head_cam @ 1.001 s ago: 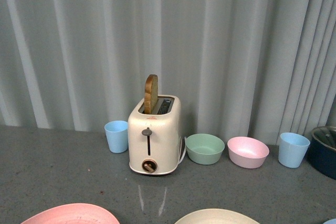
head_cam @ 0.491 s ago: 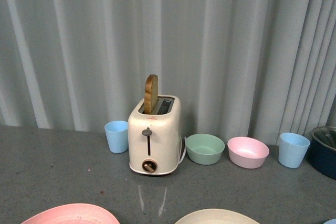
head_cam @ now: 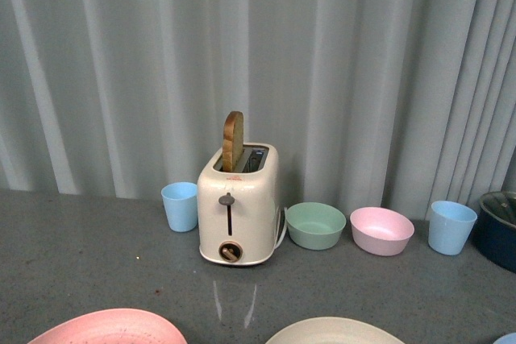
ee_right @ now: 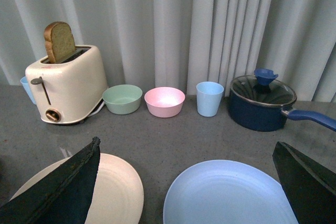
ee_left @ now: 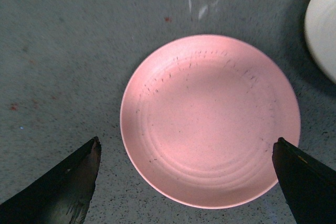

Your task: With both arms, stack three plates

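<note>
The pink plate (ee_left: 210, 121) lies flat on the grey table, directly below my left gripper (ee_left: 186, 140), which hangs open above it with its fingers wide on either side of the plate's near edge. In the front view only the rims of the pink plate (head_cam: 109, 328), the cream plate (head_cam: 330, 332) and the light blue plate (head_cam: 508, 338) show at the bottom; neither arm shows there. My right gripper (ee_right: 186, 142) is open above the table, with the cream plate (ee_right: 113, 190) and the light blue plate (ee_right: 228, 195) side by side beneath it, apart.
At the back stand a cream toaster (head_cam: 239, 205) holding a bread slice, two blue cups (head_cam: 179, 206) (head_cam: 451, 227), a green bowl (head_cam: 315, 225) and a pink bowl (head_cam: 381, 230). A dark blue lidded pot (ee_right: 262, 100) sits far right, before a grey curtain.
The front view has shifted very slightly; nothing on the table has visibly moved.
</note>
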Tool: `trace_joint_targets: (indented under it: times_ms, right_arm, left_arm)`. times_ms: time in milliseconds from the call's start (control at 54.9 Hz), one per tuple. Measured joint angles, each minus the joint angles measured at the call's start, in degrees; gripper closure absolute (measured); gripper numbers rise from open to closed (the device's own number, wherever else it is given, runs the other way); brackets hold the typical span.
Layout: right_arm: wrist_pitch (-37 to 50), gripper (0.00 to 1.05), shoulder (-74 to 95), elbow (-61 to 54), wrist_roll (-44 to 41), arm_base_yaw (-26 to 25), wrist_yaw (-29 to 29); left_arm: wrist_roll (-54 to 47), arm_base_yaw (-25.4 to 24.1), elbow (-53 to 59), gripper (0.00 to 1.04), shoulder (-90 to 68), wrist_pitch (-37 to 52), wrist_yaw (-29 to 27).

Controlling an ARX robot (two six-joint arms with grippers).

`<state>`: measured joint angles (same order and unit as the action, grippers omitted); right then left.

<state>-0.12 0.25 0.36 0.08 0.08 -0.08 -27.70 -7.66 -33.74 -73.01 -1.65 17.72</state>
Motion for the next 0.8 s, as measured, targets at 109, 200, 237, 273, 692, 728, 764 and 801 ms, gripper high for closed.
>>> trace_joint_targets:
  times_ms: [109,200,237,273,692,728,764,801]
  right_arm:
    - [0.0,0.07,0.0,0.0,-0.02,0.0,0.11]
    - [0.0,0.07,0.0,0.0,-0.02,0.0,0.02]
    - [0.0,0.07,0.0,0.0,-0.02,0.0,0.02]
    - [0.0,0.07,0.0,0.0,-0.02,0.0,0.02]
    - [0.0,0.07,0.0,0.0,-0.02,0.0,0.02]
    - [0.0,0.07,0.0,0.0,-0.02,0.0,0.02]
    - [0.0,0.07,0.0,0.0,-0.02,0.0,0.02]
    - [0.0,0.07,0.0,0.0,-0.02,0.0,0.04]
  left_arm:
    - [-3.48,0.13,-8.7,0.07,-14.93,-2.97,-1.22]
    - [-4.61,-0.13,-14.97,0.07,-23.04,-5.29,-2.38]
    - [-5.25,-0.35,-17.31,0.07,-25.49,-6.54,-2.38]
    - [-6.01,-0.68,-20.17,0.07,-28.26,-8.17,-2.51]
    - [-6.36,-2.93,-36.13,0.07,-42.58,-16.61,-5.38]
    - [-6.05,-3.13,-36.98,0.07,-43.43,-17.16,-5.55]
    - [-5.66,-3.34,-37.81,0.07,-44.3,-17.92,-5.55]
    - [-5.09,-3.58,-38.77,0.07,-45.35,-19.02,-5.51]
